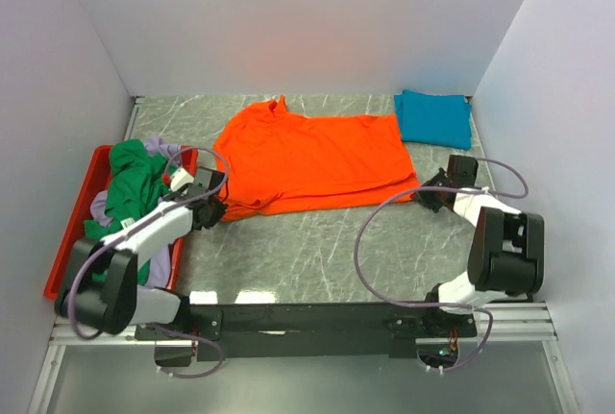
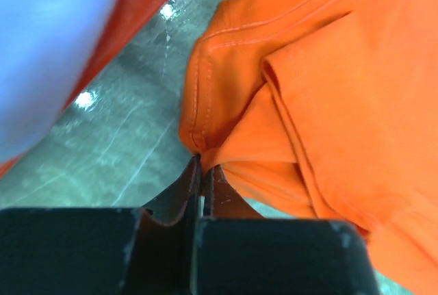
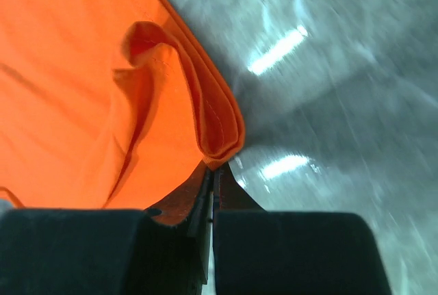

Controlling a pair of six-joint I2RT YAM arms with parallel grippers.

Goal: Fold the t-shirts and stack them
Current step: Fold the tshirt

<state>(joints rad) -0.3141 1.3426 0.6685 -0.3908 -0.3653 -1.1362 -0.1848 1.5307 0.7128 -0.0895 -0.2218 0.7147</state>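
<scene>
Orange shirt (image 1: 312, 159) is spread across the middle of the desk (image 1: 307, 251), neck end toward the left, with a second layer showing along the near edge. Teal shirt (image 1: 434, 116) is already folded and parked in the far right corner. Green shirt (image 1: 130, 188) and lavender shirt (image 1: 161, 151) are bunched in the red tray (image 1: 67, 241) at the left.

Left pincer (image 2: 203, 170) is closed tight, with a stitched corner of the orange shirt nipped at the very tips. Right pincer (image 3: 213, 172) is closed the same way on the doubled edge at the near right corner. No gap is seen between the jaws on either side.

Handling, as judged:
- Light, thin, fully limp. No stiffness is to be expected; any unsupported span will sag and drag.
- Desk surface looks glossy, so the cloth is likely to slide rather than stay put when pulled.
- Grips sit at the tips only, so slip-out under a fast lift is a risk. A deeper bite would be safer.
- Hems and seamed corners are the best hold points: thicker, and all layers are caught together.
- Both corners should be moved level and in step, otherwise the fold line skews.
- Fragility is no concern.
</scene>
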